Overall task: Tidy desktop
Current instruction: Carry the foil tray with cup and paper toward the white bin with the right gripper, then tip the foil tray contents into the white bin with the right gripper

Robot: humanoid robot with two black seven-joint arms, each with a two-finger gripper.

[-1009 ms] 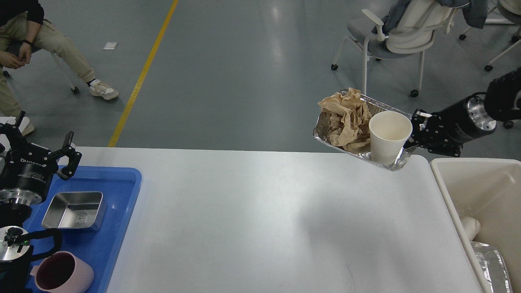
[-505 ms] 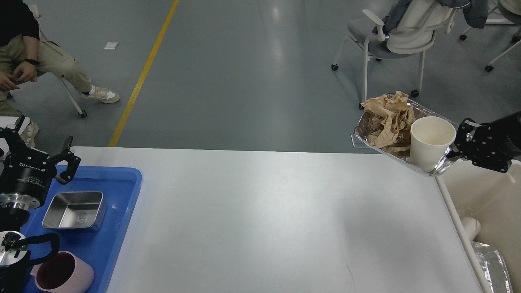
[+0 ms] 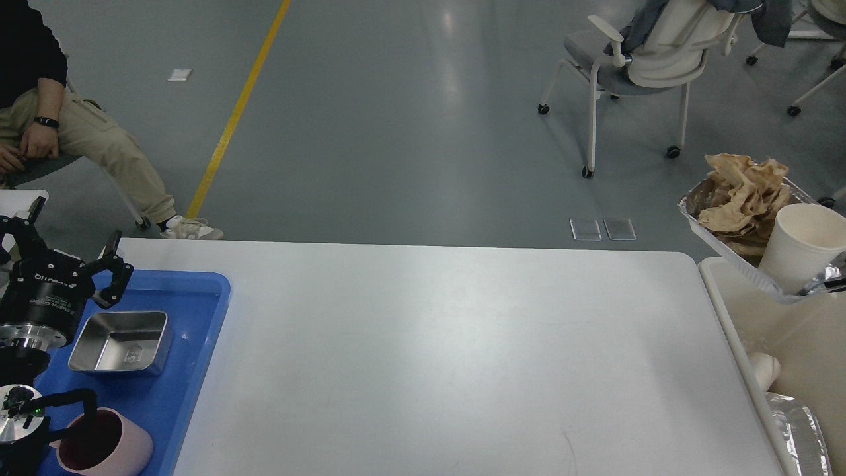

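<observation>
Fingers on your left: the left gripper (image 3: 66, 248) has its two fingers spread wide apart, holding nothing, and it hangs over the far corner of the blue tray (image 3: 198, 344).
Fingers on your right: you can hardly see the right gripper; only a dark bit shows at the right edge under the foil, so you cannot tell how its fingers stand (most likely it is what carries the foil tray, but that is a guess).
Foil tray: the foil tray (image 3: 730, 248) is up in the air past the right end of the desktop (image 3: 436, 357), tipped, with its long side running from far-left to near-right.
What rides in it: crumpled brown paper (image 3: 740, 195) sits at the far end and a white paper cup (image 3: 800, 244) stands at the near end.
What is below: the beige bin (image 3: 727, 324) lies right under the foil tray, touching the desktop's right edge, and more foil (image 3: 796, 430) already lies inside it.
Which arm is nearer: your right arm, by a lot; the left one is well apart at the other end.
Room to move: the way down into the bin looks open, so lowering or tipping should work.
Watch out: the cup could topple out over the bin's rim.
Left side: a steel dish (image 3: 119, 342) and a pink cup (image 3: 99, 443) sit in the blue tray.
</observation>
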